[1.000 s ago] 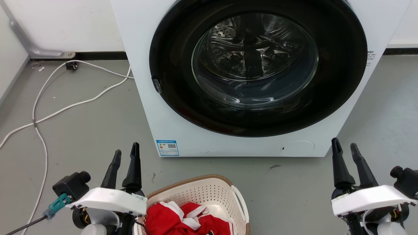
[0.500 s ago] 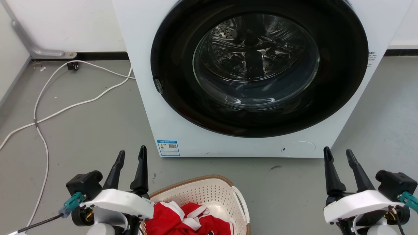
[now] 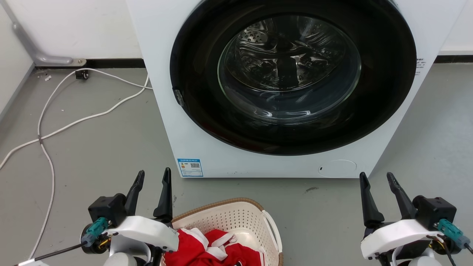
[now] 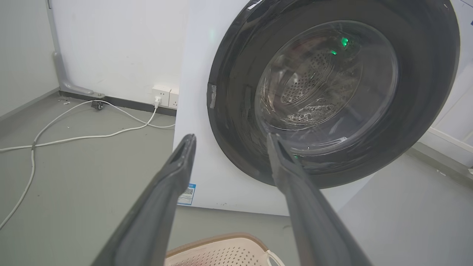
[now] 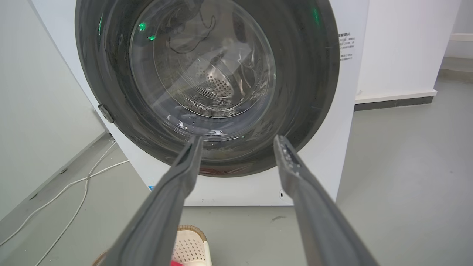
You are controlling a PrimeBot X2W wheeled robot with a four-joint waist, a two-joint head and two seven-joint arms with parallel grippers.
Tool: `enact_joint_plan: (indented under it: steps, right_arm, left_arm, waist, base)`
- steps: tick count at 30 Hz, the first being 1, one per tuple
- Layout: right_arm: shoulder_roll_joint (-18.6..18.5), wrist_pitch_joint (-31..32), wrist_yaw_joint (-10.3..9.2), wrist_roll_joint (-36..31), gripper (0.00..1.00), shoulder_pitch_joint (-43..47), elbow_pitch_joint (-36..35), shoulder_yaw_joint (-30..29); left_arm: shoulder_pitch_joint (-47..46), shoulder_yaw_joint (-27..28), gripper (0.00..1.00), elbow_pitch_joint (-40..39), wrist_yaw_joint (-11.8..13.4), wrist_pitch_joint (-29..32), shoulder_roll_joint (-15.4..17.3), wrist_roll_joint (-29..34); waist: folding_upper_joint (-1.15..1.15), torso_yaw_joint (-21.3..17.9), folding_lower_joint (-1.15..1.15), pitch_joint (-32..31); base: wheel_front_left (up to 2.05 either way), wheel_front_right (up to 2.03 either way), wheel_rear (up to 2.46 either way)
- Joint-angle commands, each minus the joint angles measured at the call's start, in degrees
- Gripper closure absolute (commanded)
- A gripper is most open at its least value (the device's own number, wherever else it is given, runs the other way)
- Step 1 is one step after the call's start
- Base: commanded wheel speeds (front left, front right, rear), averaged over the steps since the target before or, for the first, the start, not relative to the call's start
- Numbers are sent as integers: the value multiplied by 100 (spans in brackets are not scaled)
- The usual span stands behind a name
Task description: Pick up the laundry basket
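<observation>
My left gripper (image 3: 154, 171) sits just left of the basket (image 3: 229, 218), right gripper (image 3: 376, 174) well right; both parted, empty.

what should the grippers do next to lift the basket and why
Probably lower both grippers to the sides of the basket. The left gripper and right gripper are open and empty, and the right one stands well clear of the white handle.

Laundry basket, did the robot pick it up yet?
Not yet. The laundry basket sits on the floor, red clothes inside. The left gripper and right gripper hover open, holding nothing. Left to do: reach down, grip the basket, lift it.
</observation>
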Motion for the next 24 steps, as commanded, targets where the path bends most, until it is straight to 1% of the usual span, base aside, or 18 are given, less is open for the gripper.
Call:
enact_joint_plan:
  steps: [1,24]
  right_arm:
    - [22,-48,0,-170,0,-70,-4,10]
    - [33,-269,-1,-941,0,-105,185,116]
  left_arm:
    - [-124,-3,0,-6,38,-67,28,165]
    - [-144,10,0,150,157,-317,11,1102]
  waist:
    - [0,1,0,0]
    - [0,9,0,29]
  base:
    - [0,0,0]
    - [0,0,0]
